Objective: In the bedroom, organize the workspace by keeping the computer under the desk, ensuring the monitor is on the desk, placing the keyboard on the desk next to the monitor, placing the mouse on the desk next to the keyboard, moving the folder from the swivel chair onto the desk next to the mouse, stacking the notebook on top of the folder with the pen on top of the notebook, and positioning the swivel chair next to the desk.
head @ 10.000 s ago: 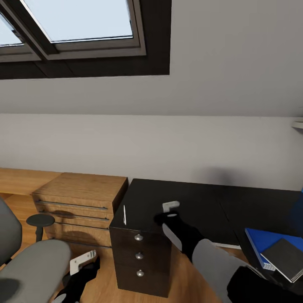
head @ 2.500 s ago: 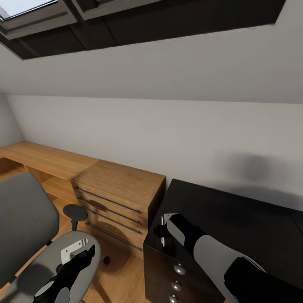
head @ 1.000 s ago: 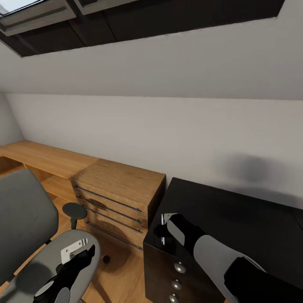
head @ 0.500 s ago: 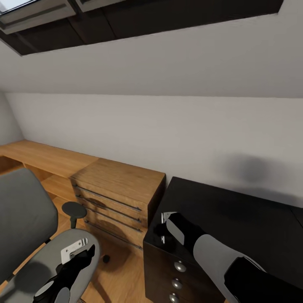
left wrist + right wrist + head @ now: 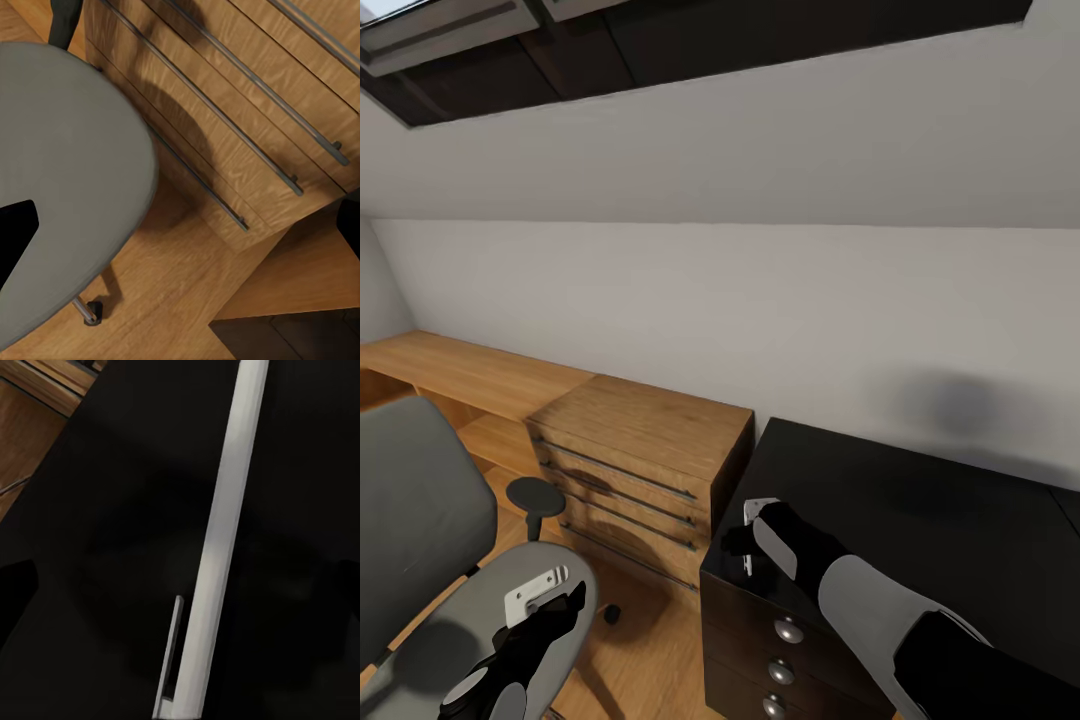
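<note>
A thin white pen [image 5: 217,547] with a clip lies flat on the black desk [image 5: 920,510], near its left corner above the drawers; in the head view the pen [image 5: 747,568] is a small white sliver. My right gripper [image 5: 745,540] hovers just over it, open, with one dark finger [image 5: 15,592] on each side of the pen. The grey swivel chair [image 5: 420,510] stands at the left. My left gripper [image 5: 550,600] hangs open above its seat [image 5: 60,165], holding nothing.
A wooden chest of drawers [image 5: 640,450] with long bar handles [image 5: 225,112] stands between chair and desk, against a low wooden bench [image 5: 450,365]. The desk's drawer unit [image 5: 780,650] has round knobs. Sloped wall and skylight rise behind. Wooden floor [image 5: 172,285] shows below.
Since ten seconds ago the view has swung left, and my right gripper has come over the pen. Over the last second almost nothing has moved.
</note>
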Robot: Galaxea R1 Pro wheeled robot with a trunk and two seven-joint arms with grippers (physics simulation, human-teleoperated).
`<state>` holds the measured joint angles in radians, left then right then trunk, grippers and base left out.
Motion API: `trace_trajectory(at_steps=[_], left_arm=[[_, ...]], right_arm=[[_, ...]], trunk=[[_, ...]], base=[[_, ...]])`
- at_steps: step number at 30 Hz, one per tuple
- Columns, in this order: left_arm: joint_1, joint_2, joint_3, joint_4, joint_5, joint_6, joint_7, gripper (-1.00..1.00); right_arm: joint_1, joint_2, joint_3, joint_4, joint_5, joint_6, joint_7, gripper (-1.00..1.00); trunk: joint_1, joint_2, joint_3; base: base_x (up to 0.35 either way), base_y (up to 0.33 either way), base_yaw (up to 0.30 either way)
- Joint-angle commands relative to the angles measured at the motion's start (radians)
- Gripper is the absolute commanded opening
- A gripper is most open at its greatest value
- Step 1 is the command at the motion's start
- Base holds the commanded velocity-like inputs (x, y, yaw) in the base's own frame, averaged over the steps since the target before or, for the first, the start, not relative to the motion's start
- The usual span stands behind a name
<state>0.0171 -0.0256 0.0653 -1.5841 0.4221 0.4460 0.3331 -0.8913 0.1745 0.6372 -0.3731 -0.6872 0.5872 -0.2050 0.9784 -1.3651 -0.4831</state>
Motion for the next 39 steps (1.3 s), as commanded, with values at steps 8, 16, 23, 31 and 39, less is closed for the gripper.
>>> trace_trajectory(at_steps=[8, 16, 23, 31, 39], left_arm=[[0.000, 0.000, 0.001, -0.002, 0.011, 0.003, 0.006, 1.00], [0.000, 0.000, 0.001, -0.002, 0.011, 0.003, 0.006, 1.00], [0.000, 0.000, 0.001, -0.002, 0.011, 0.003, 0.006, 1.00], [0.000, 0.000, 0.002, -0.002, 0.011, 0.002, 0.006, 1.00], [0.000, 0.000, 0.001, -0.002, 0.011, 0.002, 0.006, 1.00]], right_arm=[[0.000, 0.000, 0.002, 0.049, -0.035, -0.004, -0.002, 1.00], [0.000, 0.000, 0.002, 0.049, -0.035, -0.004, -0.003, 1.00], [0.000, 0.000, 0.002, 0.051, -0.035, -0.003, -0.004, -1.00], [0.000, 0.000, 0.002, 0.050, -0.035, -0.002, -0.004, -1.00], [0.000, 0.000, 0.002, 0.049, -0.036, -0.001, -0.004, -1.00]], trunk=[[0.000, -0.001, -0.001], [0.000, -0.001, -0.001], [0.000, -0.001, -0.001], [0.000, -0.001, -0.001], [0.000, -0.001, -0.001]], base=[[0.000, 0.000, 0.000], [0.000, 0.000, 0.000], [0.000, 0.000, 0.000], [0.000, 0.000, 0.000], [0.000, 0.000, 0.000]])
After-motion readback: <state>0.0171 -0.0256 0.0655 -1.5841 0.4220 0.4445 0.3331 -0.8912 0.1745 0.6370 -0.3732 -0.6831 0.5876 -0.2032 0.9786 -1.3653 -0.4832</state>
